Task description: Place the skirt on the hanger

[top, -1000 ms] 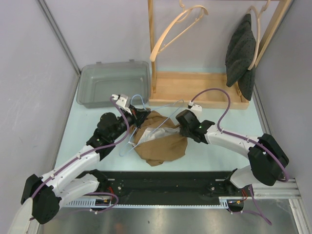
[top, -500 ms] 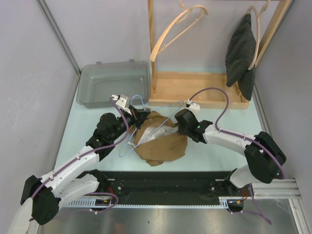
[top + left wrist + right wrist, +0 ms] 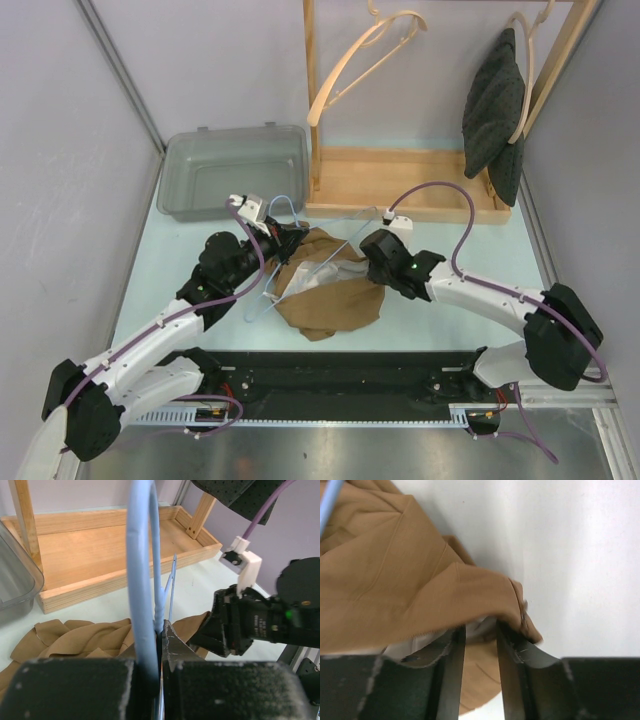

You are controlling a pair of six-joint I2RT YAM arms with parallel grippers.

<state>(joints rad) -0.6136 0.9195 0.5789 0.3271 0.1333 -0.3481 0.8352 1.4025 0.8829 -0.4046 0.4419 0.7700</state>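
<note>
Skirt (image 3: 335, 300) lies crumpled on table (image 3: 420, 328) between both arms. Left gripper (image 3: 161, 647) pinches hanger (image 3: 141, 570) hook, wire lying diagonally across cloth. Right gripper (image 3: 476, 650) straddles skirt's right edge, jaws slightly apart; grip unclear.

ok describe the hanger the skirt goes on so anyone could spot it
In front of the wooden rack lies a brown skirt. The hanger rests partly on it, pinched by the left gripper. It is thin and pale blue; the rack's hangers are wood.
</note>
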